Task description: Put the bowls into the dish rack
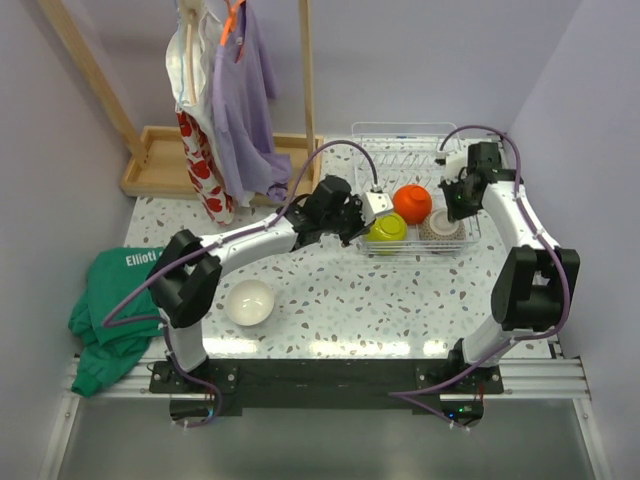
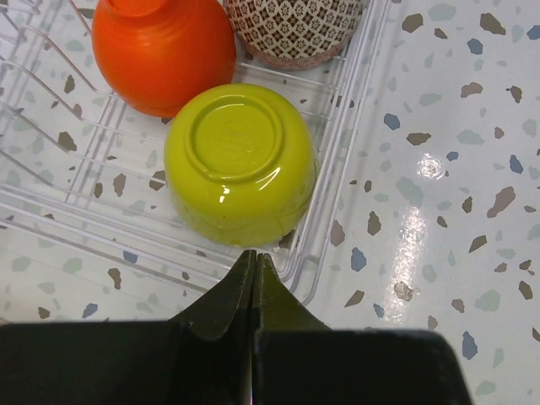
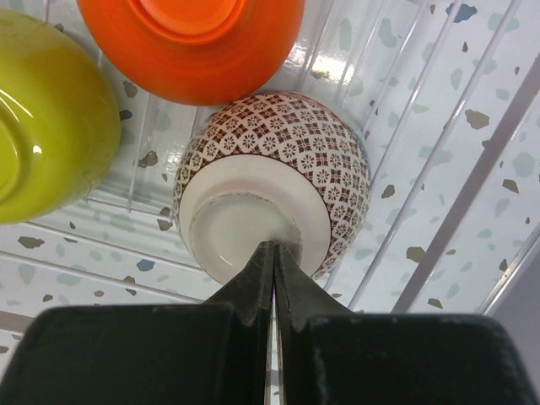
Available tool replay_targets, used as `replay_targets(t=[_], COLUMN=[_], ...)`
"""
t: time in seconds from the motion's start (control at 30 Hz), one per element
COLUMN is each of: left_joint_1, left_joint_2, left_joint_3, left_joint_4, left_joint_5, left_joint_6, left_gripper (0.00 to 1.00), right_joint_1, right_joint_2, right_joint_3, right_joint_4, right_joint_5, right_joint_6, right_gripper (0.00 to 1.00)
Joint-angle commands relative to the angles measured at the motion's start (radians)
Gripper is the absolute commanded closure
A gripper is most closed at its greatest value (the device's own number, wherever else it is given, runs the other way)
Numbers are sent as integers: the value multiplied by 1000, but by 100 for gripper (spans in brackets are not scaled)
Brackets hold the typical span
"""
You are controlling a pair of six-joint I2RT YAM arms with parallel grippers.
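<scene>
Hovering just on the left side of the lime green bowl [image 2: 239, 160], the left gripper [image 2: 255, 257] has its jaws pressed together and holds nothing. The right gripper [image 3: 272, 249] is likewise shut and empty, its tips close over the upturned foot of the patterned bowl [image 3: 274, 181]; whether they touch it I cannot tell. Both bowls sit upside down in the dish rack [image 1: 400, 127] at the far right of the table, with the orange-red bowl [image 1: 412, 203] just beyond them. The fourth, a pale bowl [image 1: 249, 302], stands upright on the table at the near left, well apart from the rack.

The likely trouble is a nudge. The closed fingertips sit so near the racked bowls that a careless swing could tip one off its prongs or slide the light rack. The pale bowl's smooth rim may slip in a pinch. The rack's near end is also crowded, so bringing it in there risks knocking its neighbours.

The table [image 1: 350, 290] is glossy speckled terrazzo. A green cloth [image 1: 110, 300] lies at its left edge. Clothes [image 1: 225, 100] hang over a wooden tray [image 1: 160, 160] at the far left, between pale lilac walls.
</scene>
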Motion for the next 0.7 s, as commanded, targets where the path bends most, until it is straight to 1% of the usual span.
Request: replay_targets(t=[0.0, 0.07, 0.1, 0.17, 0.2, 0.23, 0.27, 0.3, 0.33, 0.37, 0.43, 0.47, 0.53, 0.57, 0.67], left_joint_1=[1, 2, 2, 2, 2, 2, 2, 4, 7, 17, 37, 59, 80, 106, 189], left_joint_2=[-139, -194, -217, -295, -324, -387, -419, -451, -513, -542, -617, -637, -683, -696, -746], left_joint_3=[-6, -5, -3, -6, -12, -21, -43, -55, -70, -102, -133, -158, -179, -192, -218], left_joint_4=[-13, -59, -77, -149, -175, -204, -264, -299, -374, -407, -479, -561, -644, -719, -801], left_joint_5=[-5, 1, 11, 14, 16, 10, -2, -24, -35, -48, -82, -90, -105, -105, -27], left_joint_6=[59, 74, 94, 116, 145, 160, 173, 205, 226, 258, 295, 323, 340, 343, 358], left_gripper=[100, 100, 97, 91, 80, 75, 70, 61, 57, 49, 46, 45, 44, 43, 42], right_joint_1=[-6, -6, -3, 6, 8, 11, 24, 35, 49, 96, 145, 191, 225, 248, 270], right_joint_2=[-53, -101, -121, -186, -211, -236, -290, -315, -341, -377, -401, -412, -414, -411, -403], right_joint_3=[64, 77, 77, 63, 52, 42, 3, -18, -41, -82, -112, -129, -143, -147, -146], right_joint_4=[-3, -13, -17, -17, -17, -16, -1, 10, 19, 38, 52, 67, 90, 107, 142], right_joint_5=[37, -7, -32, -99, -147, -191, -283, -323, -359, -414, -448, -466, -491, -498, -485], right_joint_6=[-2, 6, 4, -2, -11, -23, -40, -45, -58, -63, -68, -59, -20, -13, 18], right_gripper=[100, 100, 100, 92, 87, 82, 70, 65, 57, 49, 46, 45, 45, 45, 45])
